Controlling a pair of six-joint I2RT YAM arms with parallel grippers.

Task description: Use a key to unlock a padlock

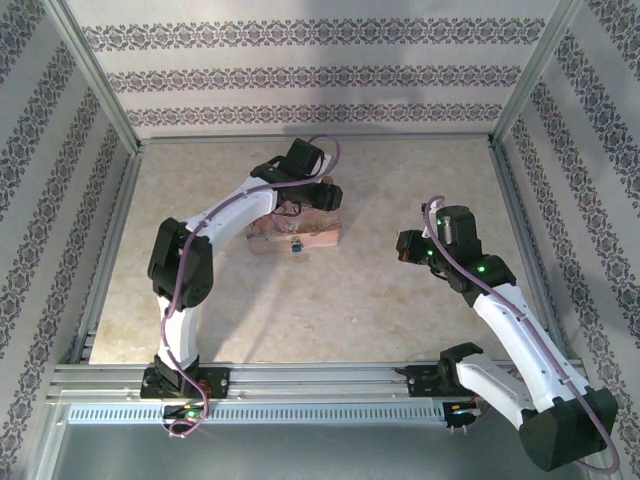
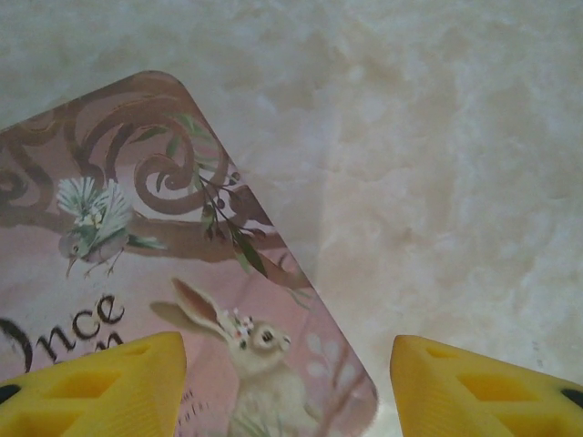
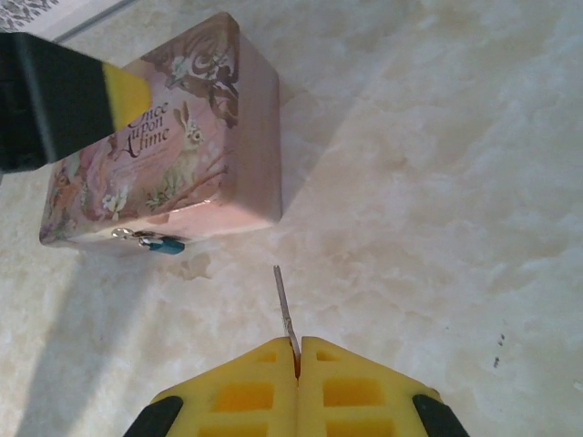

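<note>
The pink illustrated box lies mid-table, and the tiny blue padlock hangs at its near side. In the right wrist view the padlock sits on the front of the box. My right gripper is shut on the key, a slim metal blade sticking forward, well short of the padlock. My left gripper hovers open over the box's corner. One of its yellow fingers is above the lid and the other is above the table. In the top view the left gripper is at the box's far side.
The marbled tabletop is bare around the box. Patterned walls enclose it at the back and sides, and a metal rail runs along the near edge. In the right wrist view the left gripper's black-and-yellow finger shows over the lid's far-left part.
</note>
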